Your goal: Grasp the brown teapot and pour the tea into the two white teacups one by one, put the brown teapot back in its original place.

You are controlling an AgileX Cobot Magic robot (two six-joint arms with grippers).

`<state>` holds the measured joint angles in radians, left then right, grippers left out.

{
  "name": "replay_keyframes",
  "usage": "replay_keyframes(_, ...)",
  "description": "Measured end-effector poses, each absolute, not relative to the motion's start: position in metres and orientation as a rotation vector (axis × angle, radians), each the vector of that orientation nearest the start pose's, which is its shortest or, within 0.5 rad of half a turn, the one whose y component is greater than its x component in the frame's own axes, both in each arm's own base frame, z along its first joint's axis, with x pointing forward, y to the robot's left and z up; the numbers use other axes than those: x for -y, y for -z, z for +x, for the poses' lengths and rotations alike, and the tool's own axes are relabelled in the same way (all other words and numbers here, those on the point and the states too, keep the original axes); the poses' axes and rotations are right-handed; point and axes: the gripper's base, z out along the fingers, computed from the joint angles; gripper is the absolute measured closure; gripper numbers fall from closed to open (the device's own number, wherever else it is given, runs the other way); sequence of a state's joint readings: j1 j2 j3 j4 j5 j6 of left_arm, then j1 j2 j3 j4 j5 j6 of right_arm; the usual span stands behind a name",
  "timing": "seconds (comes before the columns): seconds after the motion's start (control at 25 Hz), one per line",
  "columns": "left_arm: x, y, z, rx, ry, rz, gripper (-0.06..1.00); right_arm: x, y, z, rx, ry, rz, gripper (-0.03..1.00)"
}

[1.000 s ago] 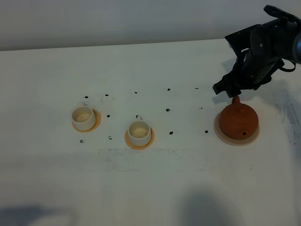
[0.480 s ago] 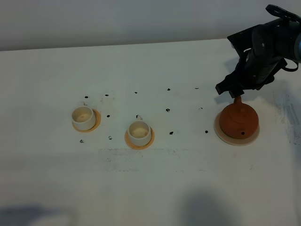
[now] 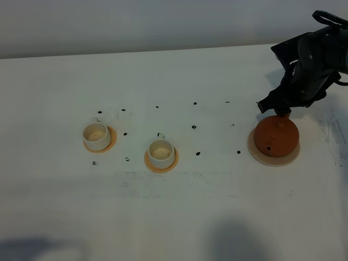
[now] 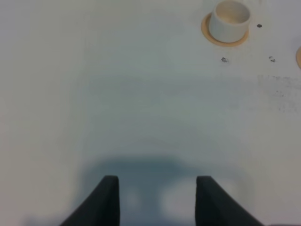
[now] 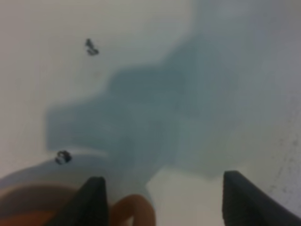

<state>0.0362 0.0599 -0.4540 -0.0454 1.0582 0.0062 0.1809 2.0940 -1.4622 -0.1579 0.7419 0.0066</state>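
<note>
The brown teapot (image 3: 276, 136) sits on its pale beige disc, the original place (image 3: 273, 159), at the right of the table. My right gripper (image 3: 276, 110) hangs just behind it, jaws wide open. In the right wrist view the teapot's loop handle (image 5: 137, 212) shows between the fingers, close to one fingertip (image 5: 94, 200), and is not clamped. The two white teacups (image 3: 96, 135) (image 3: 161, 152) stand on orange-tan coasters at left and centre; no tea shows in them. My left gripper (image 4: 157, 200) hovers over bare table, its fingers apart with nothing between them. One teacup (image 4: 229, 19) lies far ahead of it.
Small black marks (image 3: 194, 127) dot the white table (image 3: 190, 206) between the cups and the teapot. The table's far edge meets a grey wall (image 3: 163, 22). Dark arm shadows fall along the near edge.
My right gripper has shifted a little to the right, still behind the teapot. The teapot has turned slightly on its disc. The cups have not moved.
</note>
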Motion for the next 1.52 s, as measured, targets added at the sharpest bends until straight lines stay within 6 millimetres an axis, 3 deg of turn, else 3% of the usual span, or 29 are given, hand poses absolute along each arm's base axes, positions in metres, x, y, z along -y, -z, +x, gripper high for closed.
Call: replay_keyframes(1.52,0.003,-0.264,0.009,-2.147,0.031,-0.033,0.56,-0.055,-0.157,0.419,-2.827,0.259,-0.387,0.43)
